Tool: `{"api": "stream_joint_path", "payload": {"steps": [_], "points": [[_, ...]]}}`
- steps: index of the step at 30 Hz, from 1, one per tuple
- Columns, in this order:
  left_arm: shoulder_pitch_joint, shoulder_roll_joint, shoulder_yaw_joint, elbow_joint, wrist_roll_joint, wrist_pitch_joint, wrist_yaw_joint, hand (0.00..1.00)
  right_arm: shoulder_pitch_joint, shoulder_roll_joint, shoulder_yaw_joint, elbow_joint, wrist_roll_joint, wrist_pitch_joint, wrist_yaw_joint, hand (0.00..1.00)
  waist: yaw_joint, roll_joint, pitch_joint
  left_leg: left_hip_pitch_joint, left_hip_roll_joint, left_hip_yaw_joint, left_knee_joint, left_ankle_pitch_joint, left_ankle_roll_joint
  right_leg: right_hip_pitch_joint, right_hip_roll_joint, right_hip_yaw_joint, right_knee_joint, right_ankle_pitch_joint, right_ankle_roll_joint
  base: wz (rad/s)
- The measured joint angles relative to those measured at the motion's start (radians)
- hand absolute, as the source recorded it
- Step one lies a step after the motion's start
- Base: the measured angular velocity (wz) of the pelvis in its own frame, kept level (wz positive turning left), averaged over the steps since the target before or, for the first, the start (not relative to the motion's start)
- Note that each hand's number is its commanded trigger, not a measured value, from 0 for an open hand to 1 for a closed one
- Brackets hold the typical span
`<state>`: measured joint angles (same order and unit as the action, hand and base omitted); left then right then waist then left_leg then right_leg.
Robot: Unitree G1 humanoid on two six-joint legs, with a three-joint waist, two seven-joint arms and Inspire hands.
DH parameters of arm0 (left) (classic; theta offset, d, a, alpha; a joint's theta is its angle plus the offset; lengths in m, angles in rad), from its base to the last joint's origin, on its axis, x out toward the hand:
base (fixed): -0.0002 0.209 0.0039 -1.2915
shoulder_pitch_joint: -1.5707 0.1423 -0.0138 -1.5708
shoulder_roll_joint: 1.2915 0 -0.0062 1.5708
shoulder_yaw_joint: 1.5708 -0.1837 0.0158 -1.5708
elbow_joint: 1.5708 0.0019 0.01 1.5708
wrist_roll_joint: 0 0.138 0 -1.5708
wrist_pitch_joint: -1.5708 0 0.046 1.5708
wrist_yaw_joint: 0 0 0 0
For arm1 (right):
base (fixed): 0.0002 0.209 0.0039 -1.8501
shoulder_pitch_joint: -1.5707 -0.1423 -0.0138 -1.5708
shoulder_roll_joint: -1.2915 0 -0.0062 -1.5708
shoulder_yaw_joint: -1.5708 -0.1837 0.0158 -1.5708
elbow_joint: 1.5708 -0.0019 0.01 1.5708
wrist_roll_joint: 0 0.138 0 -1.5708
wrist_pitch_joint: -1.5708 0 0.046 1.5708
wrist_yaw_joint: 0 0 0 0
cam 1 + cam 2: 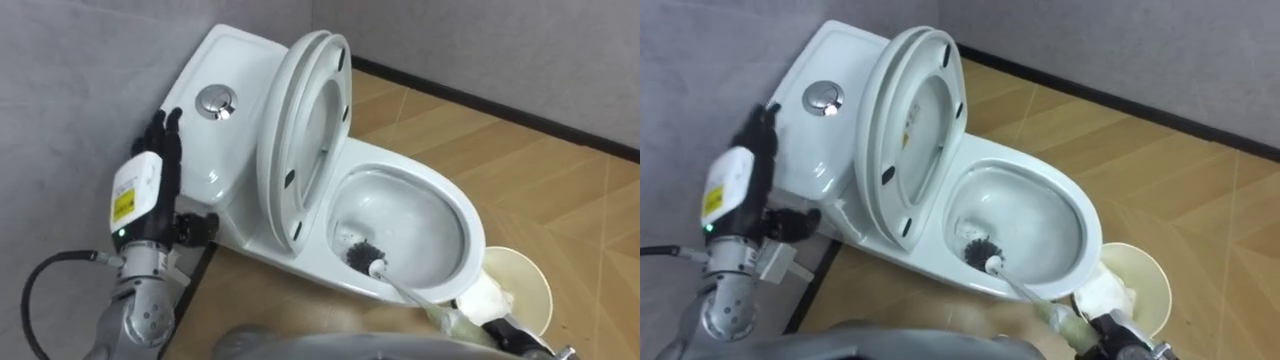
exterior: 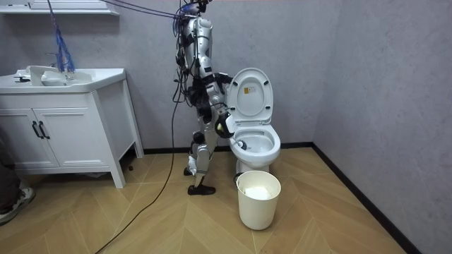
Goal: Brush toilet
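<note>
A white toilet (image 1: 455, 205) stands in the corner with its lid and seat (image 1: 300, 140) raised against the tank. The toilet brush's black head (image 1: 358, 252) rests inside the bowl at its near left side, just above the water. Its pale handle (image 1: 415, 297) slants down to the lower right into my right hand (image 1: 508, 338), which is shut on it at the picture's bottom edge. My left hand (image 1: 165, 150) is raised beside the tank, fingers straight and holding nothing. In the room view I stand close against the toilet's side (image 2: 256, 144).
A cream waste bin (image 1: 535, 275) with white paper in it stands on the wood floor right by the bowl's front. The round flush button (image 1: 216, 102) sits on the tank top. Grey walls close in behind and to the left. A white vanity cabinet (image 2: 63, 120) stands further off.
</note>
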<state>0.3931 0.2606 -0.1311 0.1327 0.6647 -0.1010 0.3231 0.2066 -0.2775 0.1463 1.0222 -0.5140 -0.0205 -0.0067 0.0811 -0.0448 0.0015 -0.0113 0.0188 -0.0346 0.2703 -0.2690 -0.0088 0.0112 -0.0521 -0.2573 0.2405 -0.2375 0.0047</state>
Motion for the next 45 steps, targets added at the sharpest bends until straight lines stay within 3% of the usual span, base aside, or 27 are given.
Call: {"api": "stream_joint_path", "payload": {"steps": [7,10,13,18,22,26,28,30,35,40,45], "points": [[-0.018,0.016,-0.005,0.024,0.015,0.000,-0.008,0.00,-0.041,-0.006,-0.009,-0.004,-0.011,0.003,-0.001,1.00,-0.005,0.010,-0.0030,-0.042,-0.001,0.008,0.000,0.008,0.003,-0.055,-0.006,0.008,0.036,0.000,0.000,-0.04],[-0.056,0.028,-0.011,0.049,0.044,0.000,-0.008,0.00,-0.075,-0.005,-0.006,-0.002,-0.016,0.023,-0.006,1.00,-0.004,0.002,0.0028,-0.073,-0.006,0.007,0.000,0.022,0.003,-0.087,-0.012,0.006,0.044,0.002,-0.004,0.03],[-0.118,0.032,-0.024,0.126,0.099,-0.009,0.005,0.00,-0.121,-0.008,-0.005,0.013,-0.032,0.027,-0.014,1.00,0.002,-0.001,0.0106,-0.095,-0.009,0.006,0.002,0.032,0.004,-0.111,-0.015,0.006,0.053,0.007,-0.006,0.03],[-0.237,0.033,-0.044,0.258,0.221,-0.017,0.082,0.00,-0.230,-0.040,0.033,0.037,-0.106,0.021,-0.042,1.00,0.007,0.011,0.0124,-0.193,-0.014,0.010,0.028,0.054,0.008,-0.212,-0.023,0.012,0.078,0.028,-0.011,-0.01],[-0.318,0.041,-0.069,0.329,0.233,-0.017,0.136,0.00,-0.299,-0.053,0.073,0.047,-0.138,0.020,-0.054,1.00,0.011,0.010,0.0154,-0.272,-0.017,0.013,0.061,0.064,0.009,-0.295,-0.033,0.015,0.115,0.031,-0.017,-0.03],[-0.407,0.046,-0.094,0.399,0.233,-0.021,0.210,0.00,-0.401,-0.075,0.134,0.065,-0.169,0.022,-0.098,1.00,0.036,0.008,0.0308,-0.358,-0.018,0.035,0.088,0.082,0.012,-0.398,-0.043,0.033,0.159,0.048,-0.027,-0.15],[-0.450,0.054,-0.113,0.420,0.233,-0.021,0.242,0.00,-0.442,-0.088,0.161,0.066,-0.184,0.023,-0.126,1.00,0.042,0.014,0.0367,-0.412,-0.017,0.035,0.116,0.086,0.011,-0.448,-0.049,0.035,0.180,0.054,-0.032,0.03],[-0.508,0.072,-0.135,0.440,0.232,-0.021,0.285,0.00,-0.488,-0.102,0.190,0.061,-0.197,0.026,-0.155,1.00,0.052,0.005,0.0474,-0.472,-0.017,0.033,0.134,0.093,0.008,-0.509,-0.050,0.039,0.207,0.058,-0.038,0.00],[-0.597,0.077,-0.170,0.466,0.231,-0.021,0.367,0.00,-0.583,-0.168,0.270,0.055,-0.198,0.032,-0.190,1.00,0.071,0.009,0.0549,-0.600,-0.016,0.019,0.181,0.104,0.005,-0.620,-0.051,0.015,0.242,0.076,-0.052,0.10],[-0.659,0.081,-0.215,0.472,0.230,-0.010,0.431,0.00,-0.663,-0.183,0.315,0.080,-0.195,0.069,-0.223,1.00,0.088,0.011,0.0612,-0.678,-0.013,-0.007,0.202,0.114,-0.002,-0.679,-0.052,-0.011,0.245,0.085,-0.062,0.11],[-0.691,0.106,-0.263,0.456,0.230,-0.007,0.508,0.00,-0.711,-0.188,0.343,0.107,-0.167,0.107,-0.288,1.00,0.111,0.029,0.0745,-0.749,-0.017,-0.032,0.233,0.120,-0.007,-0.734,-0.052,-0.025,0.263,0.087,-0.065,0.08]]}}
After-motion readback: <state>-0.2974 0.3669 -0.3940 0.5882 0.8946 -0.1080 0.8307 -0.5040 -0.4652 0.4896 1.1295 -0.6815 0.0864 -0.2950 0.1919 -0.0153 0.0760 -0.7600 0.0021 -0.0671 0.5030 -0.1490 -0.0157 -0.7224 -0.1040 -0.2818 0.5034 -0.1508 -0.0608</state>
